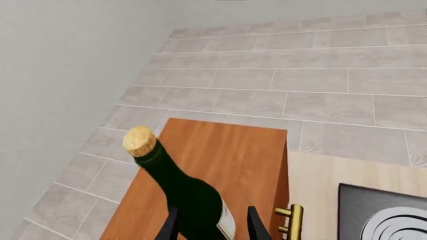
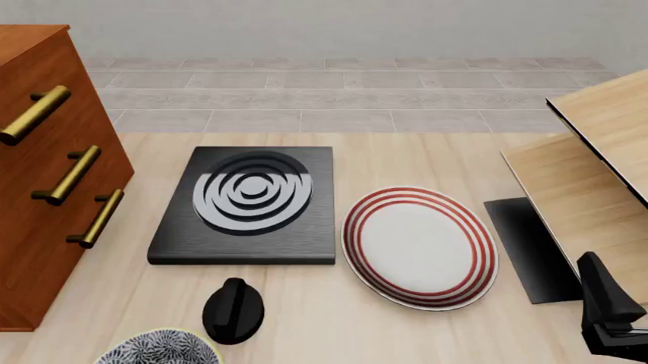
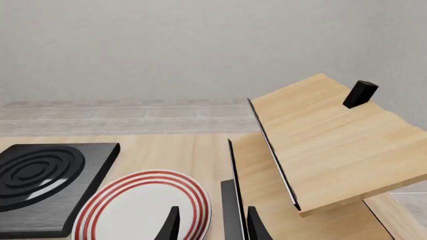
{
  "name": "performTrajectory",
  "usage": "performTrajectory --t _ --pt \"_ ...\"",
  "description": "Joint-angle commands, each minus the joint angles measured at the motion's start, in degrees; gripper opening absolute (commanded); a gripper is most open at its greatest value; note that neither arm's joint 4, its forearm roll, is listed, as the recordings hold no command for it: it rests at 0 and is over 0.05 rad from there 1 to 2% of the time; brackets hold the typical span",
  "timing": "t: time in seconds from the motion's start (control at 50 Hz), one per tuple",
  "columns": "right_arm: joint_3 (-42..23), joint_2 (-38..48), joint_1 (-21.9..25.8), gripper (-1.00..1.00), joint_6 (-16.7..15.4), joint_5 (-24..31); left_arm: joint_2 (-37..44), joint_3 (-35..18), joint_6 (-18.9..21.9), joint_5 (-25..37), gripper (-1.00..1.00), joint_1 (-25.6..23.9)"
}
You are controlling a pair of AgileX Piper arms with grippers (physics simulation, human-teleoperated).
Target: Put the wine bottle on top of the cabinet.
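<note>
Around the wine bottle's lower body, the left hand (image 1: 212, 225) has its two dark fingers (image 1: 257, 224) open, the bottle's neck and cork pointing away from the hand. Seen from the left wrist, the bottle shows against the top board of the cabinet (image 1: 220, 165), with one brass handle (image 1: 292, 220) showing just beside the hand on the cabinet's front. Whether the bottle's base is touching the wood I cannot tell; the base is hidden below the fingers. In the front view neither the bottle nor the left hand shows; only the cabinet's drawer front (image 2: 45, 174) stands at that side.

The right hand (image 3: 210, 225) sits low and idle, fingers spread apart with nothing between them, hovering over the tabletop (image 2: 426, 334) with the red-striped plate (image 3: 143, 207) just ahead of it and the pale wooden furniture (image 3: 327, 135) to its side. The black burner slab (image 2: 248, 205) and the small black knob (image 2: 233, 309) lie well apart from either hand's work.

To my eye this is the placing step: the carry looks done, the release too. The next move calls for drawing the open left hand away without knocking the bottle. A tall bottle knocked by the hand could topple.
</note>
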Motion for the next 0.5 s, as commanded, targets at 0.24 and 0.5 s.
performTrajectory --t 0.24,0.5 --pt "0.0 0.0 0.0 1.0 0.0 0.0 -4.1 2.4 2.4 2.4 1.0 -1.0" --pt "-1.9 0.8 0.0 1.0 -0.5 1.3 -10.1 4.4 4.4 4.6 1.0 -3.8"
